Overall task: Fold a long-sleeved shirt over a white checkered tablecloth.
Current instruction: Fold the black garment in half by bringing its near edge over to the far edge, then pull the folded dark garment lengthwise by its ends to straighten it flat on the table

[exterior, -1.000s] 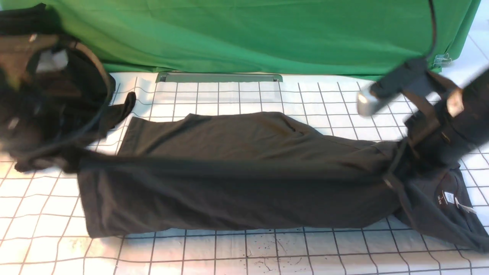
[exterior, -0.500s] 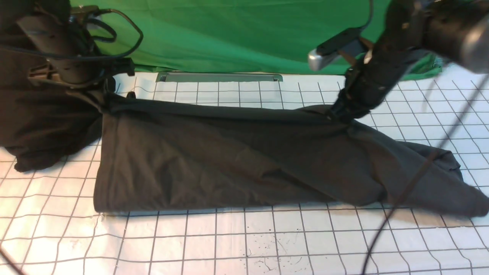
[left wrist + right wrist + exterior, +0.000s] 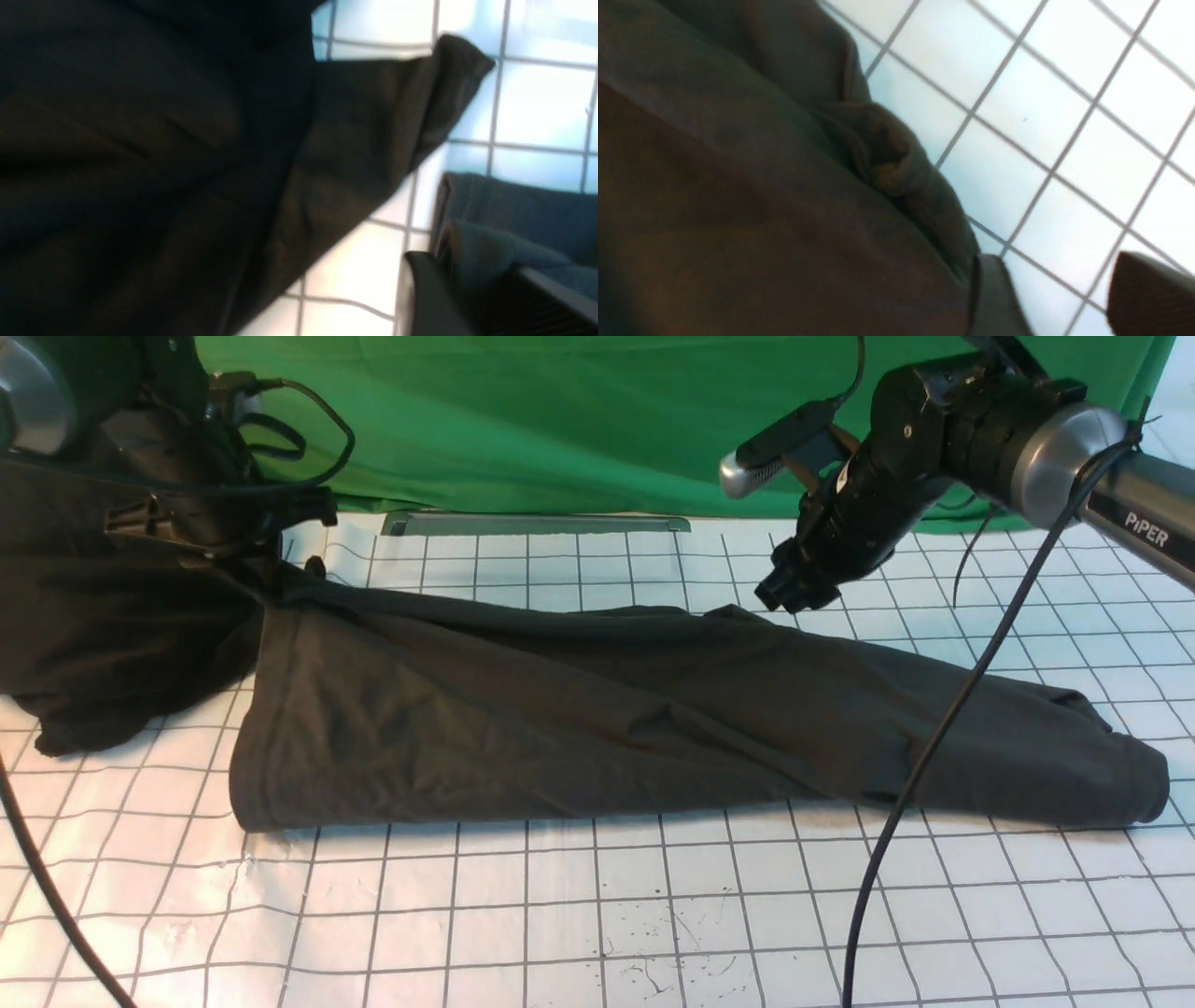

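Front view: right claw (image 3: 782, 595) now off long-sleeved shirt (image 3: 653, 719).

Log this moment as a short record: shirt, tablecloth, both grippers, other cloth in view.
surface: white checkered tablecloth, under the shirt
shirt: dark brown-black long-sleeved shirt, folded into a long band across the tablecloth
left gripper: at the shirt's far left corner; jaws unclear
right gripper: open, empty, just above the shirt's far edge
other: blacker garment heap at left; green cloth behind
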### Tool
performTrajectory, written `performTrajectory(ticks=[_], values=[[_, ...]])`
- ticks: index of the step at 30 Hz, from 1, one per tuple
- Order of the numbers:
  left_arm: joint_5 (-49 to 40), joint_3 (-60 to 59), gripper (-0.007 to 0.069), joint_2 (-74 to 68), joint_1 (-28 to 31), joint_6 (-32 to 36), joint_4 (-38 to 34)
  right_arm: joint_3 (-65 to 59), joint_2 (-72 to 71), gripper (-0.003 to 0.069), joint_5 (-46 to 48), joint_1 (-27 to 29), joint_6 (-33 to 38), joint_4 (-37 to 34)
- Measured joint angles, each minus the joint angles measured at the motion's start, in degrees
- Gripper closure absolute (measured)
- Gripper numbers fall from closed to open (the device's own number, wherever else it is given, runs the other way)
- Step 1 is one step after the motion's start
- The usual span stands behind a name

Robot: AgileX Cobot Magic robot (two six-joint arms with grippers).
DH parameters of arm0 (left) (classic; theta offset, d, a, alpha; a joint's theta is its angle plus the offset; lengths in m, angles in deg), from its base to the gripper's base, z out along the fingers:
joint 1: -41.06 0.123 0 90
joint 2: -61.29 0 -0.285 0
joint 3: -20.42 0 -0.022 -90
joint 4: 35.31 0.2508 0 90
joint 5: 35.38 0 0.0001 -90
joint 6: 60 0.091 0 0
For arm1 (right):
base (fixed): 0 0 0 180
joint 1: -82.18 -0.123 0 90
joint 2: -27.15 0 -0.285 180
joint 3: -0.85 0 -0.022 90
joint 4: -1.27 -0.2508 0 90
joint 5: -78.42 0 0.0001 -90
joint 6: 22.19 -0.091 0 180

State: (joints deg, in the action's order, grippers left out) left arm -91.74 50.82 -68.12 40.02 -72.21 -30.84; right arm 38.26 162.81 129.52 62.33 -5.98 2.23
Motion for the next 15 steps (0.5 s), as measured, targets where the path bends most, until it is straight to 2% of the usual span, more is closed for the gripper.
performTrajectory(ticks=[1,3,5,8,9,11,12,14,15], values=[[0.0,0.0,0.04,0.0,0.0,-0.01,0.24,0.0,0.0,0.03,0.42,0.0,0.0,0.0],[-0.6,0.15,0.0312,0.0,0.05,-1.34,2.85,3.3,0.02,0.0316,6.42,0.0,-0.43,0.23],[-2.05,1.15,0.026,0.19,0.05,-3.05,5.86,5.72,-0.5,0.0372,10.92,0.0,-1.48,1.06],[-4.85,3.6,0.023,0.96,0.19,-3.71,8.31,7.38,-2.94,0.0492,16.38,0.0,-2.6,3.0],[-7.29,5.22,0.0234,1.64,0.21,-2.53,8.37,7.38,-4.72,0.0558,17.31,0.08,-2.98,3.87],[-9.05,5.99,0.0253,2.28,0.21,0.09,7.44,7.4,-6.34,0.0601,17.75,0.5,-3.53,4.16],[-10.79,6.39,0.0308,3.04,0.21,3.42,5.18,7.4,-8.19,0.0635,18.03,1.12,-4.36,4.22],[-12.16,6.47,0.0379,3.58,0.21,6.82,1.6,7.27,-10.06,0.0649,18.03,2.02,-4.76,4.22],[-12.49,6.47,0.0438,3.91,0.21,8.07,-0.25,6.93,-11.17,0.0651,18.03,2.62,-4.91,4.22]])
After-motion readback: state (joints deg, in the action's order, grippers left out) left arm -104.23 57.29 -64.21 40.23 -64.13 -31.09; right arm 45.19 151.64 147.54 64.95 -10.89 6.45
